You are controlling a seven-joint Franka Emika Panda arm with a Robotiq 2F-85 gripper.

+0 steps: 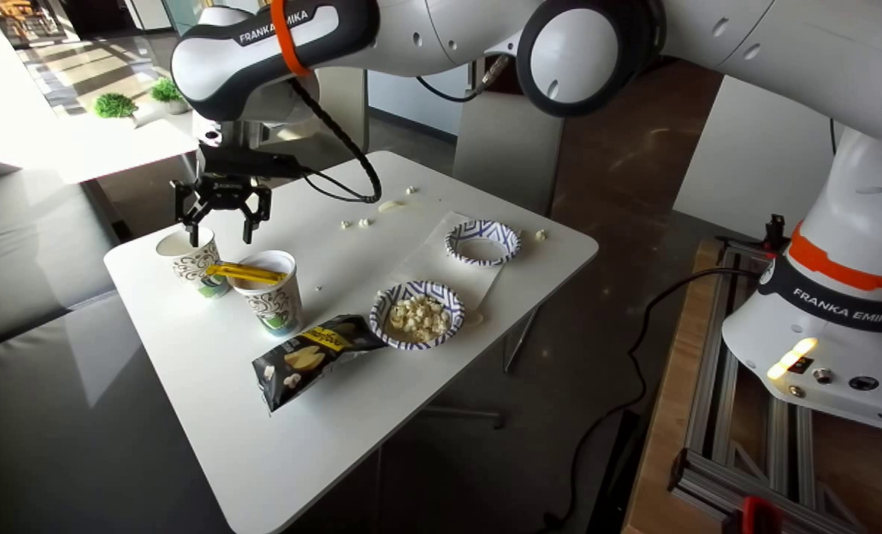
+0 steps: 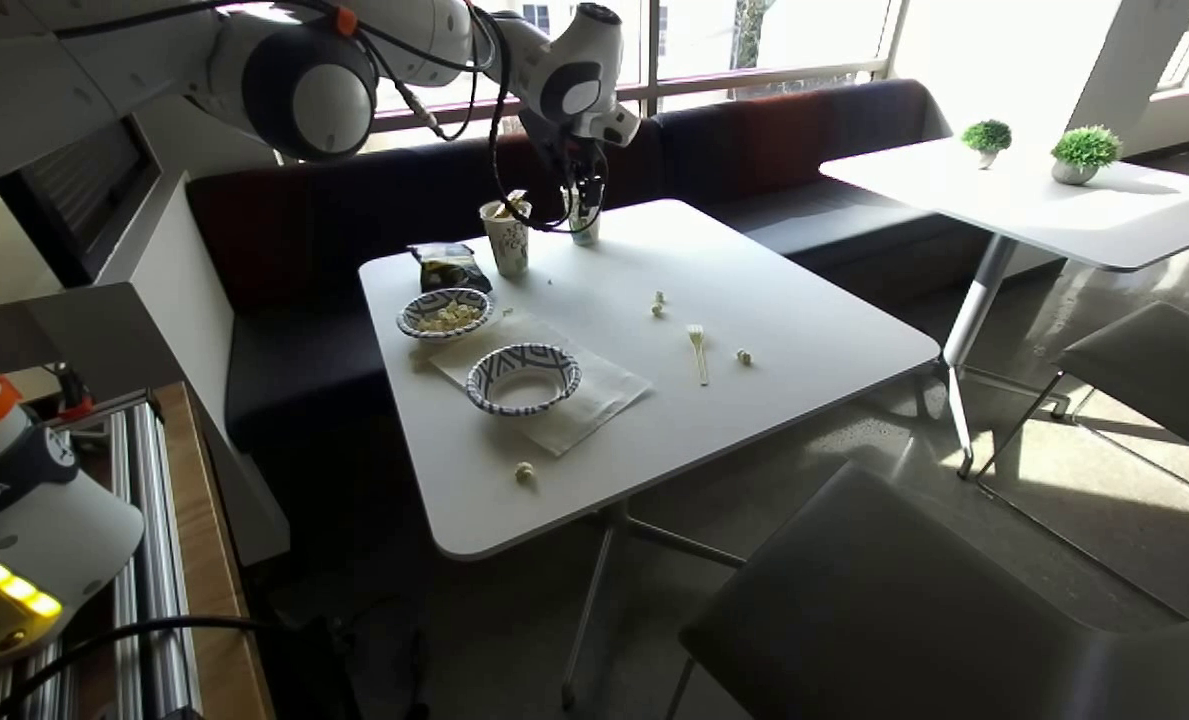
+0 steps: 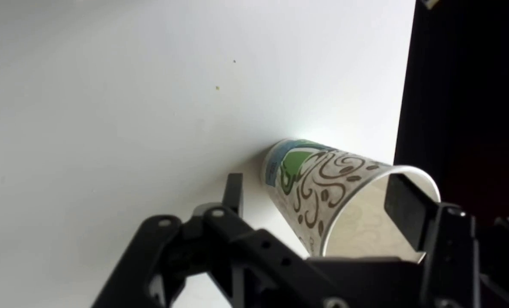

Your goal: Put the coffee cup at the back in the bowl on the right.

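The coffee cup is pale with brown swirls and a green and blue band. It stands upright at the far end of the table and also shows in an exterior view. The bowl has a fluted, blue-patterned rim and holds nothing; it shows only in the exterior views. My gripper is open and empty at the cup's rim. In the wrist view one finger lies outside the cup; the other overlaps its opening. I cannot tell whether that finger is inside or above it.
A similar cup with a yellow item across its top stands close beside the coffee cup. A black snack bag and a popcorn bowl stand nearby. A napkin, a fork and loose popcorn lie on the table.
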